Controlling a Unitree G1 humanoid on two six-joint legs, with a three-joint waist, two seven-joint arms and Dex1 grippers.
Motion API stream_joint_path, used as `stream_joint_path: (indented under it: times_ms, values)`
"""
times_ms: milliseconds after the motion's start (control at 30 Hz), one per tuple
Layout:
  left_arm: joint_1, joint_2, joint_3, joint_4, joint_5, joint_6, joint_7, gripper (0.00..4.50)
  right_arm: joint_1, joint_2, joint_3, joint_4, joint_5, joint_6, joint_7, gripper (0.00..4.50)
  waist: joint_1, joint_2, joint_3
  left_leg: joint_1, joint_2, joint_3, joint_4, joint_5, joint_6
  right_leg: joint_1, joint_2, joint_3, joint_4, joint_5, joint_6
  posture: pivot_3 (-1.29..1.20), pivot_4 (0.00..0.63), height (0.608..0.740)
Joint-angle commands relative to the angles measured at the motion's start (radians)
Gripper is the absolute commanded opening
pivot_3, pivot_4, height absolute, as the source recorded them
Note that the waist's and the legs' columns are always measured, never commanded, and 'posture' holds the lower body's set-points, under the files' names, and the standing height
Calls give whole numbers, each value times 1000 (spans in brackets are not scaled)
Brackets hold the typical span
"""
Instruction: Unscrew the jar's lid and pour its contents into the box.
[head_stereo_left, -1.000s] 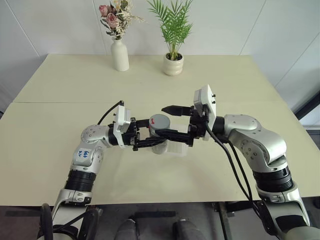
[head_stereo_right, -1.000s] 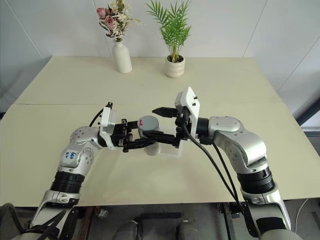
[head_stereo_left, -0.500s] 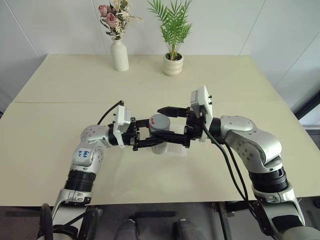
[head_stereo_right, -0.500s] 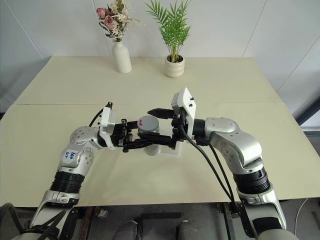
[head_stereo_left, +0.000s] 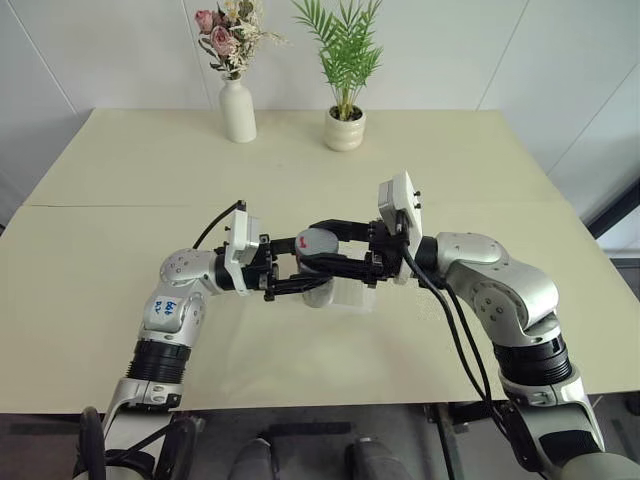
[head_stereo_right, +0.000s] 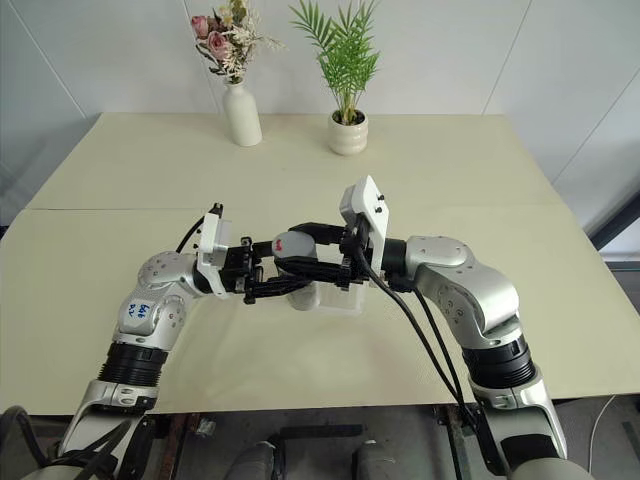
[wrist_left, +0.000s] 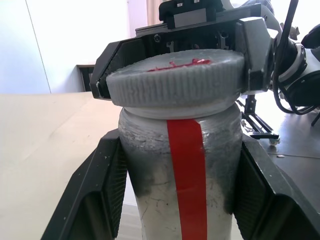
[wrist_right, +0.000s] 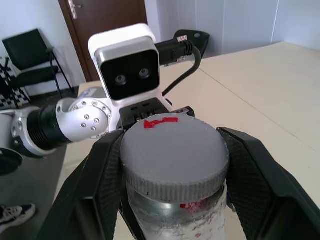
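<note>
You had the left pincer (head_stereo_left: 290, 270) pinching the jar (wrist_left: 180, 190) around its body, one finger on each side of the red stripe, so the jar stood upright and lifted off the surface (head_stereo_left: 120, 250). That hold reads as a brace, meant to stop the jar turning when the top is twisted. Your right pincer (wrist_right: 175, 165) came in from the opposite side, just above the left one, and its two fingers were pressed against the ribbed rim of the lid (wrist_right: 172, 147), which sat on the jar's mouth. With both ends gripped, the unscrewing looks set to begin; the lid was not yet off. The box (head_stereo_left: 352, 292) lay on the surface right below and just to the near side of the two pincers, near enough for a short tip later. I could not make out the contents through the cloudy jar wall.
</note>
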Motion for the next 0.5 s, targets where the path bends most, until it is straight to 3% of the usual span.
stream_joint_path:
  times_ms: [33,300,500]
  values:
    - [2,8,-1,-32,-6,2,-2,2433,-75,28,-84,-46,88,-10,-17,2534,-4,0,0,0,0,0,0,0,0,0,0,0,0,0,0,0,150,740]
    - [7,15,-2,-38,-9,9,1,2433,-99,-38,-123,-3,42,-70,-6,2534,-2,0,0,0,0,0,0,0,0,0,0,0,0,0,0,0,150,740]
    - [10,26,12,-52,-14,11,11,2433,69,-185,-240,15,-63,-174,-46,2534,7,0,0,0,0,0,-1,0,0,0,-1,0,-3,0,0,0,150,740]
